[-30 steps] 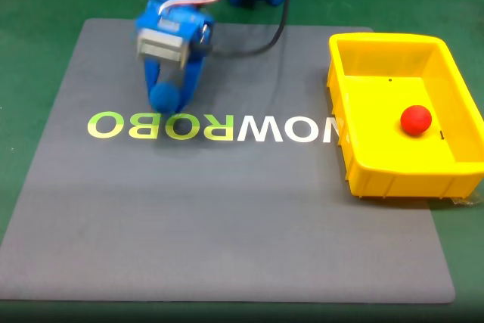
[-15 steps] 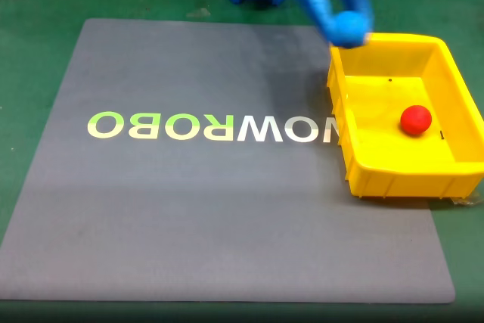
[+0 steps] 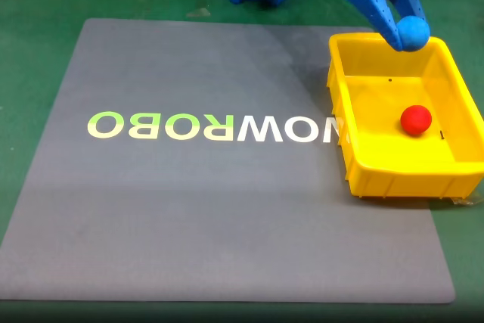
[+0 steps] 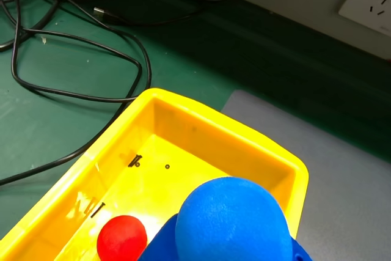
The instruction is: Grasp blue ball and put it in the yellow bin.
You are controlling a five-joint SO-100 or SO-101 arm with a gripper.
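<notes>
Over the bin's far rim, the ball hangs in the claw, ready to drop.

Largest first: the grey mat [image 3: 189, 209] spreads across the green table [image 3: 38, 5], its lettering upside down from where I stand, and the yellow bin [image 3: 355, 164] sits at the mat's right edge. Smaller, the blue gripper [image 3: 408, 32] reaches in from the back, closed on the blue ball [image 3: 413, 32]; held high like that, I'd guess, so it clears the wall. From the wrist view the ball [image 4: 235, 221] hovers above the bin's floor [image 4: 159, 169], with the red ball [image 3: 415, 119] lying inside, well apart from the drop spot.
</notes>
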